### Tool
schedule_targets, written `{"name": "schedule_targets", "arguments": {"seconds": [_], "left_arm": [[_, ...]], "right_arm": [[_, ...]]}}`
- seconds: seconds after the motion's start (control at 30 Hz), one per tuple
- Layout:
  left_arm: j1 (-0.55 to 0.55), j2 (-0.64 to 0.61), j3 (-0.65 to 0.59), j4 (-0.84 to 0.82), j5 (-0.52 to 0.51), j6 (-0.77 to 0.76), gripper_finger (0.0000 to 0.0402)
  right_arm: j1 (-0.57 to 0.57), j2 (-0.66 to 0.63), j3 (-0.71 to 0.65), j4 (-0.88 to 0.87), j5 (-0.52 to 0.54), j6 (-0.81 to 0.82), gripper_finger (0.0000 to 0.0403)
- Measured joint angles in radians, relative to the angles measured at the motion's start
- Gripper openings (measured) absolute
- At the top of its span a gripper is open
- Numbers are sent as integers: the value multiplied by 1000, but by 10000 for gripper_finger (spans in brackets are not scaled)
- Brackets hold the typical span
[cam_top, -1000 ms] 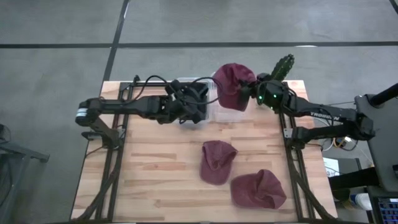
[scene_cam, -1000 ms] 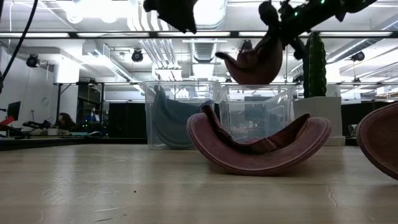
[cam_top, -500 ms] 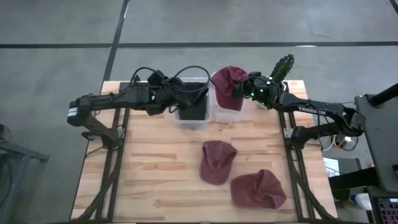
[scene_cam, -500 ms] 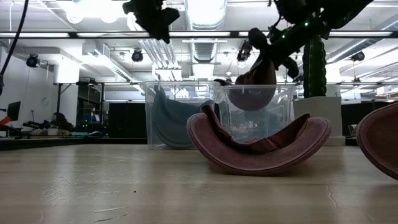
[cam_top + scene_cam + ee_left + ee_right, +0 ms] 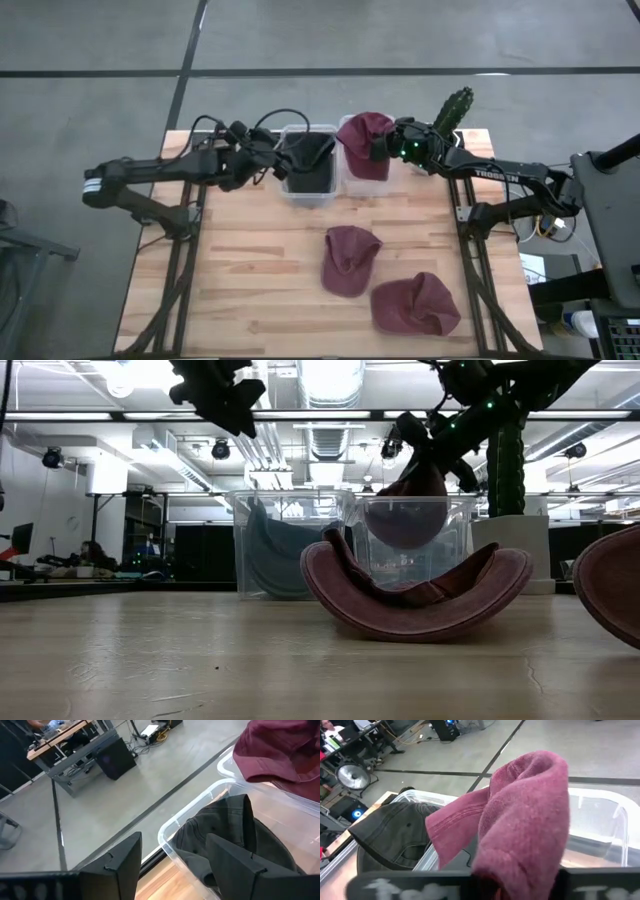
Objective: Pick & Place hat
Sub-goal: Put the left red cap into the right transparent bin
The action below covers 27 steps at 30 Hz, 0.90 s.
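A maroon hat (image 5: 366,143) hangs from my right gripper (image 5: 388,148) over the right clear bin (image 5: 348,183) at the table's far edge. In the low view its crown (image 5: 404,520) sits down inside that bin's walls. The right gripper is shut on it. A dark grey hat (image 5: 309,160) lies in the left clear bin (image 5: 290,188), draped up against its wall (image 5: 227,840). My left gripper (image 5: 262,160) hovers open just left of that bin, touching nothing. Two more maroon hats (image 5: 349,258) (image 5: 414,303) lie on the table. My right gripper pinches the maroon hat by a bunched fold at its top (image 5: 492,870), coming from the table's right and slanting down. The hat hangs below the fingers inside the bin (image 5: 404,510). Its crown hangs clear of the bin's floor.
A green cactus (image 5: 453,108) stands at the far right corner behind the right arm. The two bins sit side by side at the far edge. The near hat (image 5: 415,595) blocks the low view of the right bin's base. Bare wood (image 5: 240,280) lies on the near left.
My right gripper has moved down and a little toward the table's left, lowering the maroon hat from above the right bin into it. My left gripper has drawn back from over the left bin toward the table's left, still open.
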Motion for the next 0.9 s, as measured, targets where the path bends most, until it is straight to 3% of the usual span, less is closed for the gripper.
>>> {"name": "schedule_targets", "arguments": {"seconds": [0.23, 0.47, 0.7, 0.9], "left_arm": [[0, -40, -32, 45, 20, 45, 213], [0, -41, -32, 114, 29, 130, 213], [0, -40, -32, 144, 41, 157, 213], [0, -40, -32, 143, 41, 157, 213]], "right_arm": [[1, -1, 0, -69, -9, 4, 98], [-1, -1, 71, -273, -46, -44, 143], [-1, 1, 211, -499, -6, -156, 157], [-1, 4, 260, -526, 31, -246, 147]]}}
